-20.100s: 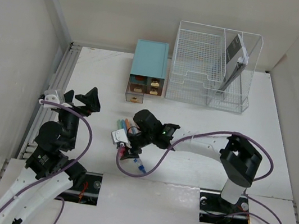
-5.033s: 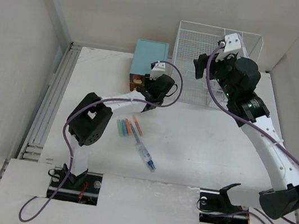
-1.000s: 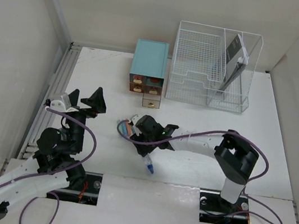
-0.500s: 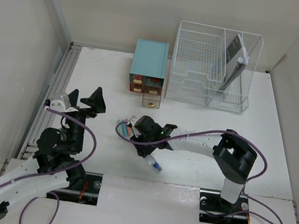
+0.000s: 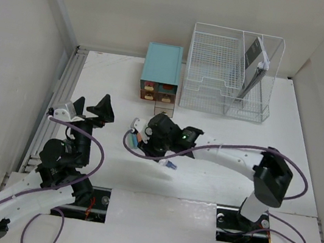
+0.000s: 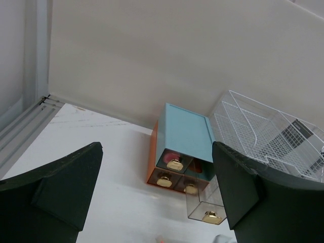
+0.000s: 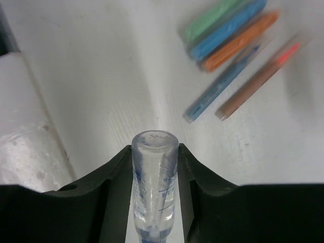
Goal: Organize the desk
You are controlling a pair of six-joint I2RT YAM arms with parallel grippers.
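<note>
On the white desk (image 5: 227,138), my right gripper (image 5: 158,139) is shut on a clear tube (image 7: 154,187) with blue markings. The tube's blue-tipped end (image 5: 169,165) sticks out toward the right. In the right wrist view the tube stands between both black fingers (image 7: 109,177), above the desk (image 7: 101,76). Several coloured pens (image 7: 230,28) lie just beyond it, and the gripper partly hides the pens (image 5: 134,140) in the top view. My left gripper (image 5: 91,110) hangs open over the left side with nothing between its fingers (image 6: 61,192).
A teal drawer box (image 5: 161,71) stands at the back, with one clear drawer (image 5: 163,104) pulled out toward me. A white wire rack (image 5: 230,71) to its right holds a dark flat item (image 5: 254,63). Silver rails (image 5: 61,93) run along the left edge.
My right gripper has shut on the clear tube, lifted it from the desk and carried it a little farther away and to the right. The left arm has moved a little.
</note>
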